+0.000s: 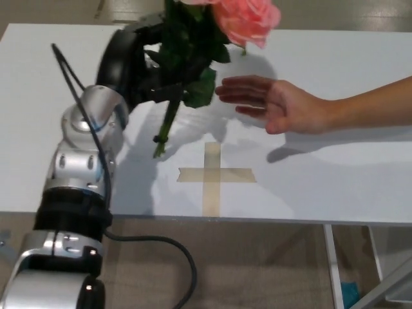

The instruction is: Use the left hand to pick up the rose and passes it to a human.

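Note:
My left hand [132, 64] is shut on the green stem of a pink rose [248, 19], holding it upright above the white table [335, 174]. The bloom sits at the top centre, dark leaves [187, 61] below it, and the stem's end [161, 138] hangs free over the table. A person's open hand [270, 103] reaches in from the right, palm flat, its fingertips just right of the leaves and not touching the rose. My right hand does not show.
A cross of beige tape [214, 174] marks the table's front centre. My silver left forearm [80, 174] rises from the lower left with a black cable [161, 251] hanging below the table edge.

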Tool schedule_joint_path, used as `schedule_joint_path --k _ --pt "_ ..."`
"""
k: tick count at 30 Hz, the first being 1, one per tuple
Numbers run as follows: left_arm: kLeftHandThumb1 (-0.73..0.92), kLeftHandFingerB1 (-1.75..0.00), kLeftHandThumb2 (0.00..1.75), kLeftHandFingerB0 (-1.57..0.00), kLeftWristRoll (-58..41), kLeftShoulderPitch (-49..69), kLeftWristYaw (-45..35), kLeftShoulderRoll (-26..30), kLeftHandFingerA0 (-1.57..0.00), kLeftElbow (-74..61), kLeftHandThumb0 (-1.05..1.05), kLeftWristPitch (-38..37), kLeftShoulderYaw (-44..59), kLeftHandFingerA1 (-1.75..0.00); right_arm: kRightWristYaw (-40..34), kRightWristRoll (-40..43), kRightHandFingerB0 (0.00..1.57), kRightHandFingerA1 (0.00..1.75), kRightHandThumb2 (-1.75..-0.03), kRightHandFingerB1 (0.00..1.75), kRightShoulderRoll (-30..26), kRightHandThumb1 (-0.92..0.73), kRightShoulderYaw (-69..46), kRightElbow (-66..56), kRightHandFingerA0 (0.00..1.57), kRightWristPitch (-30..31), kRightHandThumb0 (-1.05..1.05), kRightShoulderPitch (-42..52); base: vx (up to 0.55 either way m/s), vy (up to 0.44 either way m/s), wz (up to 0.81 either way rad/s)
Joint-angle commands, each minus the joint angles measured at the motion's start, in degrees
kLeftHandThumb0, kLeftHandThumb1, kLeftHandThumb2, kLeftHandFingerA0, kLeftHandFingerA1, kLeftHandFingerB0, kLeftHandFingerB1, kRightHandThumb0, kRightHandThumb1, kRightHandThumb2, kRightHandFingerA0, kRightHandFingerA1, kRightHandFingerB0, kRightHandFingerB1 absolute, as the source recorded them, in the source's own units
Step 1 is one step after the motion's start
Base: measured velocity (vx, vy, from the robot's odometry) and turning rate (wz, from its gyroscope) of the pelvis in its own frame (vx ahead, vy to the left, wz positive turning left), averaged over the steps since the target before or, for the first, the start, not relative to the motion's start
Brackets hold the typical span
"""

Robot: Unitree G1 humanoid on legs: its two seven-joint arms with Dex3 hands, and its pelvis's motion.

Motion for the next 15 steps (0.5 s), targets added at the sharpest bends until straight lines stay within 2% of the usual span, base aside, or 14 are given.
schedule_joint_path --k 1,15 --pt "0.81 -1.06 0.7 -0.78 0.5 -1.1 -0.7 -2.3 -0.95 1.0 -0.18 0.7 -2.2 -1.42 0.5 0.7 0.45 0.55 -0.64 0.36 0.0 -0.8 -0.4 0.0 0.62 0.3 -0.55 0.2 0.0 0.0 0.0" --pt "0.8 -1.13 0.71 -0.78 1.3 -3.6 1.6 -6.2 -0.95 1.9 -0.19 2.2 -5.1 -1.46 0.4 0.5 0.47 0.54 -0.64 0.37 0.0 -0.8 -0.5 0.0 0.61 0.5 -0.55 -0.2 0.0 0.0 0.0"
